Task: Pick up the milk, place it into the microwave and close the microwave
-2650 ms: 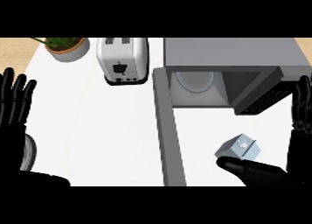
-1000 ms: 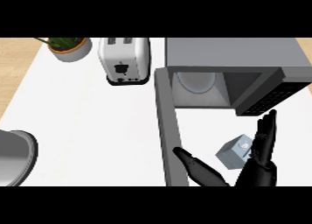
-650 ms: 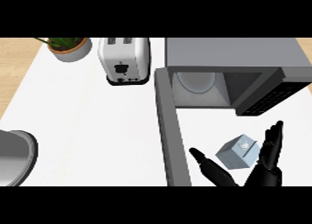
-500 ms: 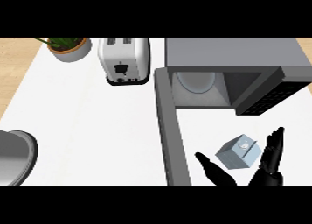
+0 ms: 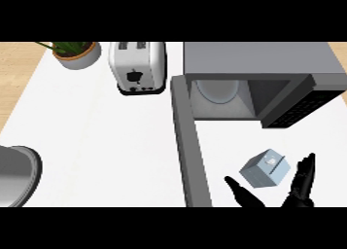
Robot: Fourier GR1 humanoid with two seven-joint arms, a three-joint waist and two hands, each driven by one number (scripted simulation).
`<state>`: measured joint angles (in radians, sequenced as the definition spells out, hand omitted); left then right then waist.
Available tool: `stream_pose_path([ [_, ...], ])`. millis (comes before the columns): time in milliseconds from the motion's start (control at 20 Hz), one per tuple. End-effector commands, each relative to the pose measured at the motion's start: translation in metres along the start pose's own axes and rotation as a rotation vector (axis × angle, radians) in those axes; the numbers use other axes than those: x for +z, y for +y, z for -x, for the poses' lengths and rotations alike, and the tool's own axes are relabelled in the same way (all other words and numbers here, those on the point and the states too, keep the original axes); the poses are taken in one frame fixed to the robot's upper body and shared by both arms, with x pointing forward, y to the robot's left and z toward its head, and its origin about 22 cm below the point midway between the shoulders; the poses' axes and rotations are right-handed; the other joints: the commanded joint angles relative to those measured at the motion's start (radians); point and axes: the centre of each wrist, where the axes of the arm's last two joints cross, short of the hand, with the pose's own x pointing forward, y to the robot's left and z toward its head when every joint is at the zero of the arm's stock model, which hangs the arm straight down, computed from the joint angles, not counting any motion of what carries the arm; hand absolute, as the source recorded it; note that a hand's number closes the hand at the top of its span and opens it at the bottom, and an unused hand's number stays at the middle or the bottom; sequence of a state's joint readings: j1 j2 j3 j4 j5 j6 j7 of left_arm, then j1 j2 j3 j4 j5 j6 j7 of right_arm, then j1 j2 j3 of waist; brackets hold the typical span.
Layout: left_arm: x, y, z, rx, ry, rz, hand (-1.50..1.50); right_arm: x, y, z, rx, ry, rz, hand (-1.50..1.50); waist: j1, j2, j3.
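At the lower right of the white surface (image 5: 97, 141), the milk (image 5: 265, 168) sits tilted, just in front of the microwave (image 5: 258, 80), whose door (image 5: 190, 146) hangs open. The right hand (image 5: 299, 187) is spread wide around it, fingers straight up beside the carton's right, thumb below-left, nothing grasped. The left hand isn't in view. A toaster (image 5: 138, 66) stands further back.

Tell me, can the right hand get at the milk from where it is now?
Probably yes. The right hand is open just below the milk, thumb on one side and fingers on the other, with only bare counter around the carton. The open microwave door stands off to its left, clear of it.
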<state>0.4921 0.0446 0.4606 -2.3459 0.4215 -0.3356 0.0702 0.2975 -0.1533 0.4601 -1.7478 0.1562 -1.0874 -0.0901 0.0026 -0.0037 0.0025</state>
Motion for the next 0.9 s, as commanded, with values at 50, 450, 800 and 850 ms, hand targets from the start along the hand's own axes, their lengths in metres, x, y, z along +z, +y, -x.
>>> stream_pose_path([
  [50, 0.0, -0.01, -0.01, 0.019, -0.058, 0.011, -1.5, -0.003, 0.004, 0.034, -0.012, 0.013, -0.012, -1.5, -0.001, 0.001, 0.0],
  [450, 0.005, 0.009, -0.024, 0.029, -0.049, 0.033, -1.5, -0.012, -0.005, 0.086, -0.001, 0.005, 0.005, -1.5, 0.005, 0.002, -0.001],
  [800, 0.007, 0.009, -0.006, 0.024, -0.048, 0.027, -1.5, -0.031, -0.005, 0.122, 0.026, -0.013, 0.014, -1.5, 0.006, 0.003, -0.002],
  [850, 0.017, 0.003, -0.028, 0.039, -0.047, 0.04, -1.5, -0.021, -0.011, 0.125, 0.021, 0.004, -0.005, -1.5, 0.009, 0.002, -0.002],
])
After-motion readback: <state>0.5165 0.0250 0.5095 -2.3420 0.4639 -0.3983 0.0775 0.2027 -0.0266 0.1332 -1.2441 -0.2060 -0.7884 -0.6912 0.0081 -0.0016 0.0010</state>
